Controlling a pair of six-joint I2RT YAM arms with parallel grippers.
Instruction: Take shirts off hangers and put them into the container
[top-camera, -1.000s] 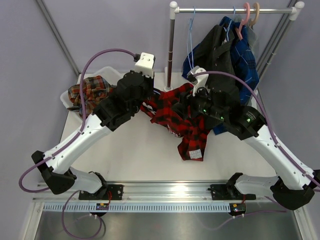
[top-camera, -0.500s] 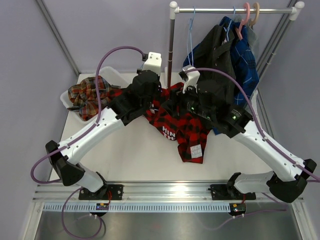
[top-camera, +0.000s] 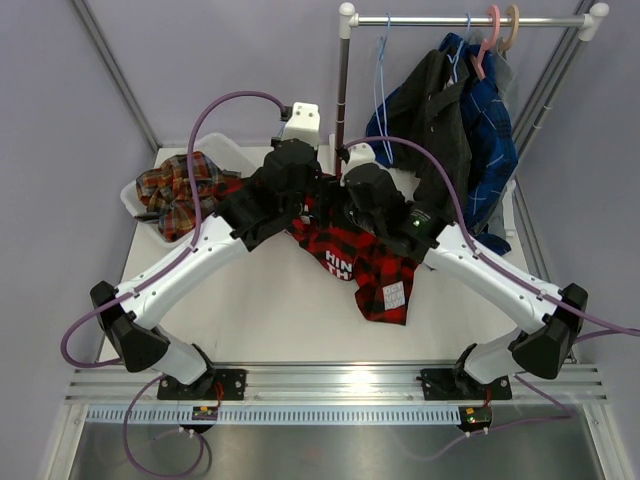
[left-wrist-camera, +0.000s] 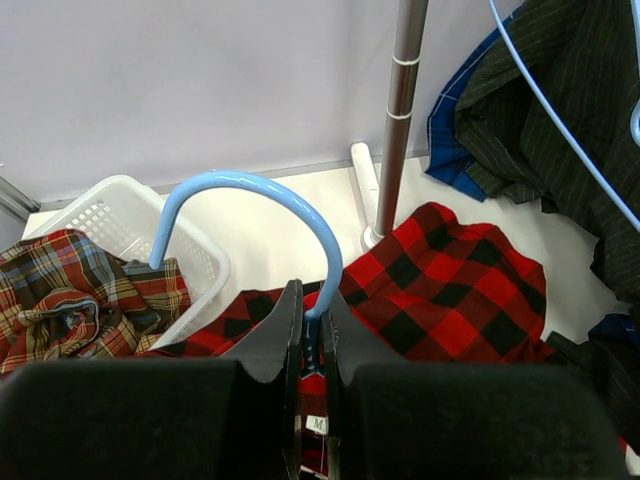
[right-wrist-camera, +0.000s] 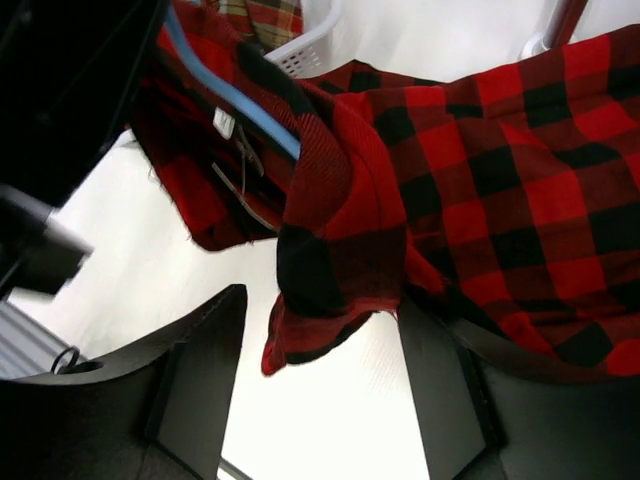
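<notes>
The red-and-black check shirt (top-camera: 365, 262) hangs over the table, still on a light-blue hanger (left-wrist-camera: 250, 192). My left gripper (left-wrist-camera: 312, 335) is shut on the base of that hanger's hook, holding it upright above the collar. From the right, my right gripper (right-wrist-camera: 320, 340) comes close under the shirt's collar. Its jaws stand wide apart, and a folded edge of the shirt (right-wrist-camera: 330, 260) hangs between the fingertips without being pinched. The white container (top-camera: 226, 148) sits at the back left and holds the brown-orange-green shirt (top-camera: 180, 190).
A clothes rack (top-camera: 470, 20) at the back right carries a dark grey shirt (top-camera: 435, 110), a blue plaid shirt (top-camera: 495, 115), an empty blue hanger (top-camera: 380, 80), a pink hanger (top-camera: 490, 30) and a beige hanger (top-camera: 512, 25). The rack's post (left-wrist-camera: 400, 110) stands just behind the red shirt.
My right arm has swung left to meet the left gripper at the collar, and its jaws have spread wider. The left arm shifted slightly with the hanger a second ago and has held still since.
</notes>
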